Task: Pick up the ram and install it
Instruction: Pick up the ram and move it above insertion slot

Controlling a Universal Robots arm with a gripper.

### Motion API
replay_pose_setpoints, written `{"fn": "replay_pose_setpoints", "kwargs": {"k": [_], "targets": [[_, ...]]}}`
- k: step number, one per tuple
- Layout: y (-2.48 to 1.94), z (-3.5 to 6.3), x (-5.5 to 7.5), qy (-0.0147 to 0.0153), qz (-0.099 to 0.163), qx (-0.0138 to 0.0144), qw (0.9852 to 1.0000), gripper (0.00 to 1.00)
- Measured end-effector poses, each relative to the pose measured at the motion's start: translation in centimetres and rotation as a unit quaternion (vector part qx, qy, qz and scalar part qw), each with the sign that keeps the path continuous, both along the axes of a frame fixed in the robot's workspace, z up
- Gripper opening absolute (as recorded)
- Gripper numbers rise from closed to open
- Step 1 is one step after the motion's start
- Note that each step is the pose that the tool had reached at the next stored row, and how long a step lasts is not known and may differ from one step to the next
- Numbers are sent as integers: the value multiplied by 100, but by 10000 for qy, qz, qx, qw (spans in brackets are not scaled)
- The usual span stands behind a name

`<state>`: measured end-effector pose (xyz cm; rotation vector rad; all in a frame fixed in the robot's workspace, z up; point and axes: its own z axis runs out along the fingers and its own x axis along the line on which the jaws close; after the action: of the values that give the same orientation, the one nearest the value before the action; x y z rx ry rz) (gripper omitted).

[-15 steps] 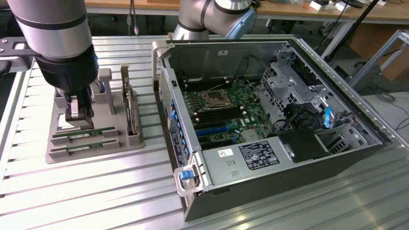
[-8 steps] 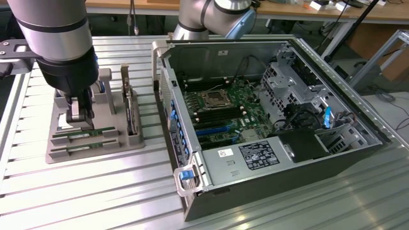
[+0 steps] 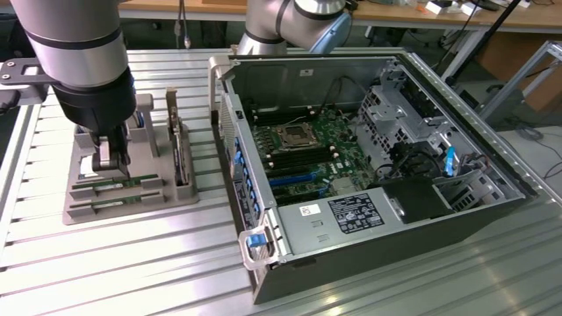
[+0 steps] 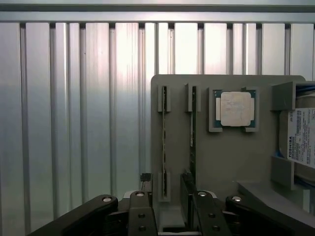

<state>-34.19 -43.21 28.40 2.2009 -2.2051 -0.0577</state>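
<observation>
Item: gripper (image 3: 112,163) — jaws part open, holding nothing. It hangs low over the grey holder (image 3: 131,209), which sits at nine o'clock of the open computer case (image 3: 369,164) in the exterior view.

Item: ram (image 4: 164,132) — green stick standing on edge in a holder slot. In the wrist view it lies between the two fingers (image 4: 140,206), and contact cannot be told.

Second stick (image 4: 193,132): neighbouring slot, just beside the ram.

Processor (image 4: 236,109): flat in its pocket, beyond the second stick.

Hard drive (image 4: 301,137): at the holder's edge.

All stand on a ribbed metal table (image 4: 74,123).
</observation>
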Motion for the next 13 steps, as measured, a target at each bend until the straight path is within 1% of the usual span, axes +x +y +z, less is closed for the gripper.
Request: {"fn": "replay_pose_setpoints", "kwargs": {"k": [13], "targets": [[0, -85, 0, 0, 0, -23, 10000, 36]]}}
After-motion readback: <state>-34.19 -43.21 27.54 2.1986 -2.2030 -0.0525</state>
